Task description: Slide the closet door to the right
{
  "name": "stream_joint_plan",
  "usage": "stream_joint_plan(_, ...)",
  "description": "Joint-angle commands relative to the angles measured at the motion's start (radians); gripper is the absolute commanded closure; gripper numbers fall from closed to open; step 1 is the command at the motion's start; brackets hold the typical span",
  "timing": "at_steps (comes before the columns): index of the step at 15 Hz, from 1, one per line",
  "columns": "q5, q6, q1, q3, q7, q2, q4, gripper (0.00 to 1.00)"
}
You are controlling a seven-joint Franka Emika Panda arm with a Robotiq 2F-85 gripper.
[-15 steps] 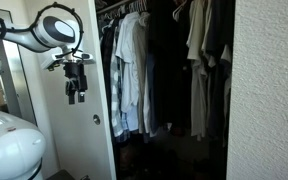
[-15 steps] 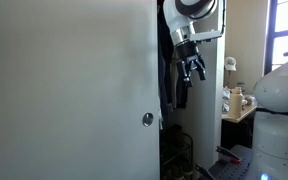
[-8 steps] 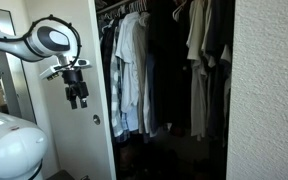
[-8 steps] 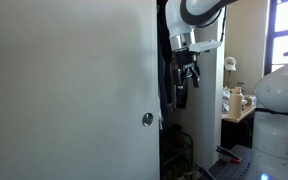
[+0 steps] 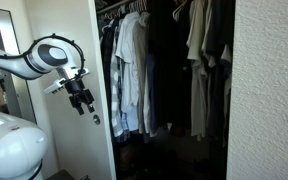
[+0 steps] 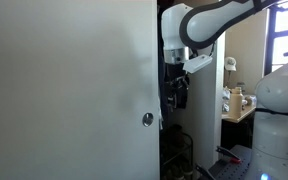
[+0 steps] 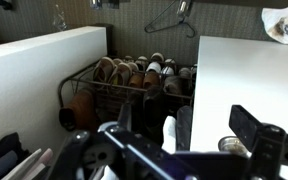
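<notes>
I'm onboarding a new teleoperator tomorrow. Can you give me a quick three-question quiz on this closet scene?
1. True or false: the closet door fully covers the hanging clothes.
2. The door's round pull sits where relative to the gripper? A) higher B) lower C) level
3. Fill in: in the wrist view, the wire rack holds ___.
Key: 1 false; 2 B; 3 shoes.
</notes>
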Motion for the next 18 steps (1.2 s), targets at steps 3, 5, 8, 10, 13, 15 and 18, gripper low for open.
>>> stream_joint_plan(3,-0.042,0.052,0.019,0.014,0.086,0.046,0.005,0.0)
stream_joint_plan(5,-0.044,0.052,0.019,0.016,0.091,0.05,0.012,0.0)
stream_joint_plan(8,-0.046,0.049,0.018,0.026,0.09,0.079,0.012,0.0)
stream_joint_plan(10,-0.059,0.096,0.012,0.058,0.114,0.122,-0.002,0.0)
stream_joint_plan(13,-0.096,0.176,0.006,0.096,0.139,0.189,-0.015,0.0)
stream_joint_plan(15,-0.129,0.227,0.003,0.121,0.175,0.227,-0.021,0.0)
stream_joint_plan(18,-0.182,0.274,-0.005,0.145,0.24,0.255,-0.019,0.0)
